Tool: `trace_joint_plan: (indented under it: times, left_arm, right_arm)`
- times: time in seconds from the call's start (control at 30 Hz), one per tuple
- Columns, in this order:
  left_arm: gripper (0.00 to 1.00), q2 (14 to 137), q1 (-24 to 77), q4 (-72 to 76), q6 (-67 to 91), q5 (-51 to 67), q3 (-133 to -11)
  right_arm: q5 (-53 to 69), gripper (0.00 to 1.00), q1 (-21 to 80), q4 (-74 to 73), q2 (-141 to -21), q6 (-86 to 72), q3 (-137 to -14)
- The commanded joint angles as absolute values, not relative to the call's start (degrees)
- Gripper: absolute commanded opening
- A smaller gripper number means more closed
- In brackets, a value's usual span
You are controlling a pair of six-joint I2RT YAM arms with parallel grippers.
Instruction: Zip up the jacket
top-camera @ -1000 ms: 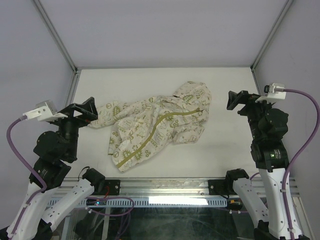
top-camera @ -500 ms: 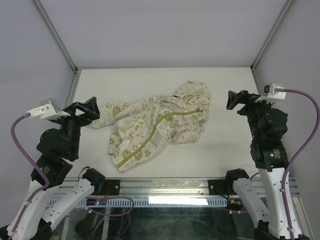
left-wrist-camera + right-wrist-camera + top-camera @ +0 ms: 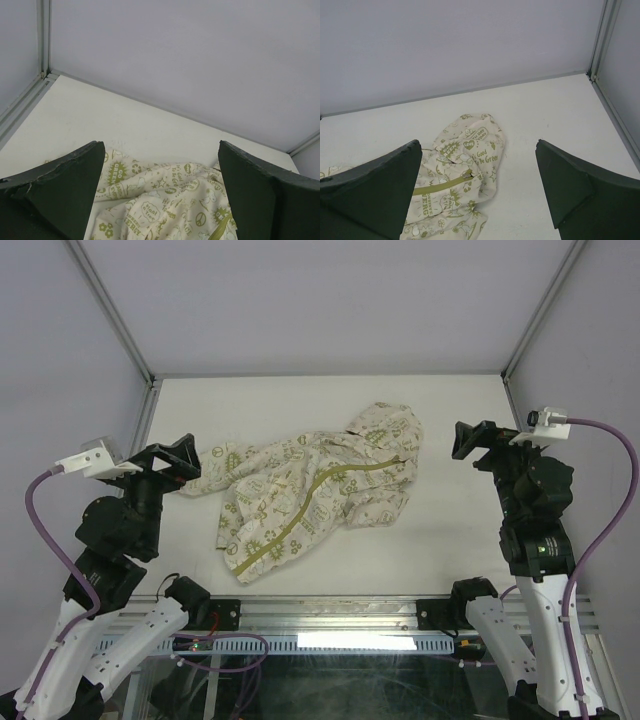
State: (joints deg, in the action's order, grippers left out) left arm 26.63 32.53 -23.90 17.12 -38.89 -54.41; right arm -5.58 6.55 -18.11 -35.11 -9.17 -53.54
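The cream jacket [image 3: 315, 490] with olive-green prints lies crumpled in the middle of the white table, hood at the far right, hem at the near left. Its olive zipper band [image 3: 300, 515] runs diagonally, closed up to the slider [image 3: 469, 174] near the hood. My left gripper [image 3: 172, 465] is open and empty, held above the table just left of a sleeve [image 3: 150, 187]. My right gripper [image 3: 470, 440] is open and empty, held above the table right of the hood [image 3: 472, 142].
The white table [image 3: 460, 540] is enclosed by grey walls with metal corner posts [image 3: 110, 310]. A metal rail [image 3: 330, 615] runs along the near edge between the arm bases.
The left arm has barely moved. The right arm and the jacket have not moved.
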Motion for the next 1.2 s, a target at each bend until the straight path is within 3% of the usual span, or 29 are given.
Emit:
trace_joint_plan:
  times: [0.0, 1.17]
  left_arm:
    - [0.99, 26.9, 32.0, -21.0, 17.3, -38.0, -54.3]
    - [0.99, 28.8, 32.1, -21.0, 16.6, -36.8, -54.7]
  right_arm:
    - [-5.4, 0.99, 6.5, -14.3, -35.3, -10.0, -53.2]
    - [-3.1, 0.99, 6.6, -15.1, -35.6, -9.6, -52.5]
